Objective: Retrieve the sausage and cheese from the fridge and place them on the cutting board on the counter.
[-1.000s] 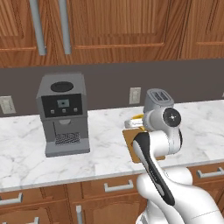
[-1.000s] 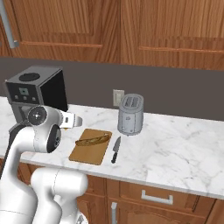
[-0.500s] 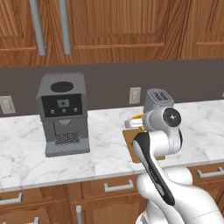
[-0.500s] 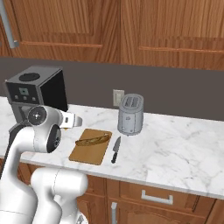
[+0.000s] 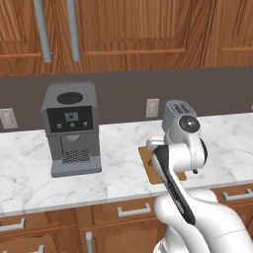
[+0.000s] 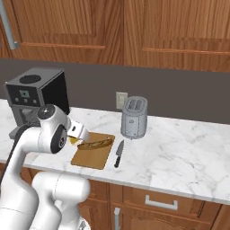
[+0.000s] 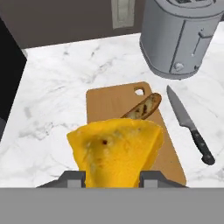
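My gripper (image 7: 113,177) is shut on the cheese (image 7: 116,151), a bright yellow wedge clamped between both fingers. It hangs just above the near-left end of the light-brown cutting board (image 7: 105,103) on the white marble counter (image 7: 57,87). From the right base view the gripper (image 6: 79,133) hovers over the board's (image 6: 92,157) left edge, with a sliver of the cheese (image 6: 73,141) under it. A longer golden-brown bread-like piece (image 7: 142,107) lies on the board. The sausage and the fridge are out of view.
A black-handled knife (image 7: 190,127) lies on the counter right of the board. A grey toaster (image 6: 134,117) stands behind it, and a coffee machine (image 5: 71,128) stands to the left. Wooden cabinets hang above the counter.
The hand with the cheese has sunk slightly toward the board. Nothing else has moved.
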Robot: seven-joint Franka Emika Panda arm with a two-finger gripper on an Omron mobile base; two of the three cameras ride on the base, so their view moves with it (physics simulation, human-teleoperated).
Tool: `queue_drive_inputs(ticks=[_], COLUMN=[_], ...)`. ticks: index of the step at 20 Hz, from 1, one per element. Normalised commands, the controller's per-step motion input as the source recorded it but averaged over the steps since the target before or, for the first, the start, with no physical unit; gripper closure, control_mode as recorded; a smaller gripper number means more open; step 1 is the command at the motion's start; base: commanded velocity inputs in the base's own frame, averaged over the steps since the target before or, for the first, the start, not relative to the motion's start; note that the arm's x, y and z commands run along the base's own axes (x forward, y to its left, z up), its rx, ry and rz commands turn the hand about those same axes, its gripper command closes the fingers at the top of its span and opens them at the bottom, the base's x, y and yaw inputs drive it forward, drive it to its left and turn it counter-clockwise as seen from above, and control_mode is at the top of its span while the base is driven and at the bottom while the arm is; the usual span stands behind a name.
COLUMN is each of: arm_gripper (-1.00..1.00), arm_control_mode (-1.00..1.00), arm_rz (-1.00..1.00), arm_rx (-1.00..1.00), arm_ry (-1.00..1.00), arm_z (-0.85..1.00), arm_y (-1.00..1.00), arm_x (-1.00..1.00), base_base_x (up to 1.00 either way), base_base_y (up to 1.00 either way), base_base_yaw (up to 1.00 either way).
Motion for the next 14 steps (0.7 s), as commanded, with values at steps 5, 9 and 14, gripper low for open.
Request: queue_drive_inputs(ticks=[5, 9, 14], arm_gripper=[1.0, 1.0, 1.0], arm_control_mode=[-1.0, -1.0, -1.0], arm_rz=[-0.05, 0.0, 0.04], arm_rx=[0.21, 0.11, -0.07], arm_ry=[0.04, -0.07, -0.03], arm_z=[-0.6, -0.55, -0.54], arm_y=[-0.03, 0.06, 0.1], arm_x=[-0.09, -0.03, -0.15], base_base_x=[0.0, 0.0, 0.0], base_base_y=[0.0, 0.0, 0.0], base_base_yaw=[0.0, 0.0, 0.0])
